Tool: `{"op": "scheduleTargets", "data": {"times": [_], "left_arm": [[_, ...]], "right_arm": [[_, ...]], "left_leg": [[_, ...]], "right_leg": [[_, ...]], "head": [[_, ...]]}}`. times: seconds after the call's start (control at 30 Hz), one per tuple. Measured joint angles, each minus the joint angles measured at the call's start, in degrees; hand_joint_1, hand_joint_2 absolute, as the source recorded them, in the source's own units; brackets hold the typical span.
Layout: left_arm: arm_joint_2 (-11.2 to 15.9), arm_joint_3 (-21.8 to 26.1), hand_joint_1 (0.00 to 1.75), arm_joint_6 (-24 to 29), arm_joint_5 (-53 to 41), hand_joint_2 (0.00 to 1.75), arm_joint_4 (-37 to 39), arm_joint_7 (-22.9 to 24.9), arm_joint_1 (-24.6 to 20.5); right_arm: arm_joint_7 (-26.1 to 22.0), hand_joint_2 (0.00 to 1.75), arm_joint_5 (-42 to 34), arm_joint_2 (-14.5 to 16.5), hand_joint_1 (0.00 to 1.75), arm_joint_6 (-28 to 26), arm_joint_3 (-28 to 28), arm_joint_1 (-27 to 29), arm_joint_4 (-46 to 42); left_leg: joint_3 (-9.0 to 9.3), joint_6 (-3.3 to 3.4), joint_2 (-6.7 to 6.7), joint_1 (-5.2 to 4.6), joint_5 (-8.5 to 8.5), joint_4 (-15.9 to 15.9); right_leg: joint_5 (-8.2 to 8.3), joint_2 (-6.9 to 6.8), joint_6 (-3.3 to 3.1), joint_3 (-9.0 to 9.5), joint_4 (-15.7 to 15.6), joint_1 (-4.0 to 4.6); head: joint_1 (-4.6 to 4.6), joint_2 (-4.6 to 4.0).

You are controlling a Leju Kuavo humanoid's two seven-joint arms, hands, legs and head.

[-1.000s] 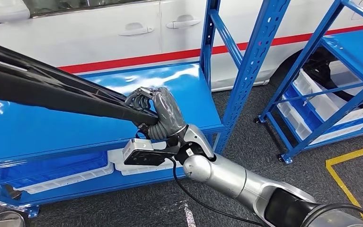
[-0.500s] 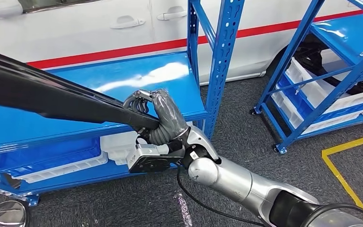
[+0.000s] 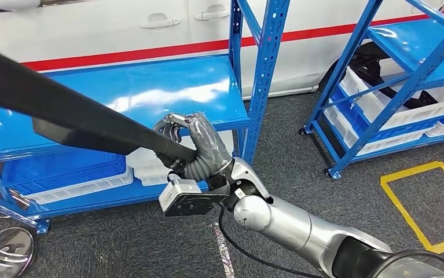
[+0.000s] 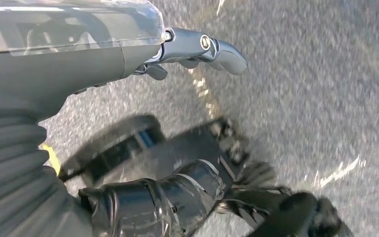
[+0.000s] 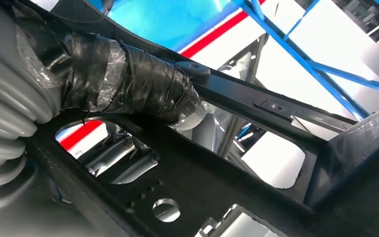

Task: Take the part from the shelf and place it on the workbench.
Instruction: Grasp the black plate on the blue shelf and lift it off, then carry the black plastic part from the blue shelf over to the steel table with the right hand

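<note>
One long black part (image 3: pixel 74 119) is in my right hand (image 3: pixel 199 145), my fingers (image 3: pixel 170 124) curled tight round its near end and my thumb wrapped over it. From the head view it runs up and away to the left, out past the picture's edge, slanting across the front of the blue shelf (image 3: pixel 150 87) and above its top board without resting on it. At my right wrist the part shows as a flat black frame with cut-out windows and small round holes, and my tape-wrapped thumb lies across one of its bars. My silver right arm (image 3: pixel 289 223) reaches in from the lower right, with a cable hanging under the wrist.

My left hand (image 4: pixel 187 192) hangs over the grey floor (image 4: pixel 301 89); its fingers are bent inward with nothing in them, though the picture is blurred.

Beneath the shelf's top board sit a blue bin (image 3: pixel 63 174) and a white bin (image 3: pixel 150 168) on the lower level. Behind the shelf is a white car (image 3: pixel 121 35) with a red stripe along its doors. To the right stands a second blue rack (image 3: pixel 393 75) holding white trays, and yellow tape (image 3: pixel 422 208) marks a box on the floor.
</note>
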Motion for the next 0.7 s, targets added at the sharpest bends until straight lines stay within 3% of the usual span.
{"op": "scheduleTargets", "data": {"times": [0.07, 0.13, 0.2, 0.27, 0.3, 0.33, 0.4, 0.43, 0.47, 0.5, 0.57, 0.63, 0.7], "left_arm": [[0.33, 0.11, 0.00, 0.01, -0.25, 1.75, -1.50, 0.42, 0.19], [0.71, 0.50, 0.00, 0.01, -0.33, 1.75, -2.77, 0.61, 0.44], [1.09, 1.01, 0.00, -0.01, -0.46, 1.75, -3.93, 0.65, 0.71], [1.39, 1.40, 0.00, -0.02, -0.60, 1.75, -4.87, 0.66, 0.90], [1.50, 1.60, 0.00, -0.02, -0.64, 1.75, -5.34, 0.66, 0.99], [1.59, 1.77, 0.00, -0.02, -0.68, 1.75, -5.74, 0.64, 1.05], [1.64, 2.12, 0.00, -0.09, -0.57, 1.75, -6.29, 0.16, 1.14], [1.66, 2.39, 0.00, -0.19, -0.37, 1.75, -6.36, -0.40, 1.21], [1.68, 2.67, 0.00, -0.33, -0.08, 1.75, -6.35, -1.13, 1.30], [1.73, 2.92, 0.00, -0.49, 0.22, 1.75, -6.32, -1.84, 1.40], [1.81, 3.33, 0.00, -0.77, 0.54, 1.75, -6.18, -2.91, 1.52], [1.84, 3.82, 0.00, -0.88, 0.42, 1.75, -6.04, -3.38, 1.50], [1.86, 4.25, 0.00, -0.88, 0.28, 1.75, -5.90, -3.50, 1.49]], "right_arm": [[-0.39, 1.75, -0.80, -0.08, 1.75, 0.01, -0.01, 0.06, -0.02], [-0.93, 1.75, -1.64, -0.11, 1.75, 0.05, -0.01, 0.06, -0.10], [-1.55, 1.75, -2.67, -0.14, 1.75, 0.14, -0.01, 0.09, -0.18], [-2.12, 1.75, -3.68, -0.17, 1.75, 0.34, -0.01, 0.09, -0.18], [-2.38, 1.75, -4.08, -0.17, 1.75, 0.51, -0.01, 0.06, -0.17], [-2.63, 1.75, -4.35, -0.17, 1.75, 0.71, -0.01, 0.01, -0.15], [-3.27, 1.75, -4.79, -0.17, 1.75, 1.02, -0.01, -0.05, -0.09], [-3.60, 1.75, -5.01, -0.17, 1.75, 1.10, -0.01, -0.06, -0.01], [-3.89, 1.75, -5.23, -0.17, 1.75, 1.13, -0.01, -0.06, 0.08], [-4.11, 1.75, -5.42, -0.17, 1.75, 1.15, -0.01, -0.06, 0.19], [-4.39, 1.75, -5.59, -0.17, 1.75, 1.17, -0.01, -0.07, 0.32], [-4.60, 1.75, -5.54, -0.17, 1.75, 1.19, -0.01, -0.08, 0.36], [-4.75, 1.75, -5.38, -0.17, 1.75, 1.21, -0.01, -0.11, 0.37]], "left_leg": [[-2.15, -0.42, 0.00, 0.12, 0.78, 1.20], [-3.97, -1.00, -0.08, 0.09, 1.24, 2.77], [-4.89, -1.63, -0.18, 0.09, 1.90, 3.63], [-5.46, -2.27, -0.25, 0.33, 2.15, 3.90], [-6.02, -2.60, -0.28, 0.48, 0.99, 4.73], [-6.78, -2.89, -0.30, 0.59, -1.15, 6.51], [-8.56, -3.33, -0.30, 0.72, -6.83, 13.06], [-9.09, -3.41, -0.30, 0.75, -8.52, 16.47], [-9.04, -3.37, -0.31, 0.74, -8.91, 18.83], [-8.15, -3.21, -0.34, 0.70, -8.01, 19.35], [-3.40, -2.57, -0.38, 0.45, -5.05, 14.75], [2.86, -1.92, -0.32, -0.02, -5.29, 6.14], [5.63, -1.26, -0.27, -0.48, -6.52, 1.19]], "right_leg": [[2.52, -0.01, 0.33, 4.26, -3.92, -0.41], [1.17, 0.11, 0.29, 9.47, -11.25, -0.38], [-0.38, 0.25, -0.43, 11.38, -14.79, 0.07], [0.47, 0.07, -1.48, 10.44, -14.89, 0.14], [1.12, -0.03, -2.00, 9.84, -14.98, 0.12], [1.84, -0.14, -2.41, 9.11, -15.08, 0.05], [3.27, -0.19, -2.89, 7.51, -15.05, 0.20], [3.97, -0.22, -2.97, 6.61, -15.01, 0.34], [4.65, -0.25, -3.02, 5.69, -14.97, 0.47], [5.31, -0.27, -3.03, 4.80, -14.94, 0.57], [6.58, -0.27, -2.94, 3.18, -14.92, 0.65], [7.66, -0.27, -2.56, 2.28, -15.01, 0.63], [8.67, -0.42, -1.90, 2.31, -15.51, 0.47]], "head": [[0.01, 0.00], [-0.01, 0.00], [-0.05, 0.00], [-0.07, 0.00], [-0.07, 0.00], [-0.07, 0.00], [-0.07, 0.00], [-0.08, 0.00], [-0.07, 0.00], [-0.07, 0.00], [-0.07, 0.00], [-0.04, 0.00], [-0.06, -0.01]]}}
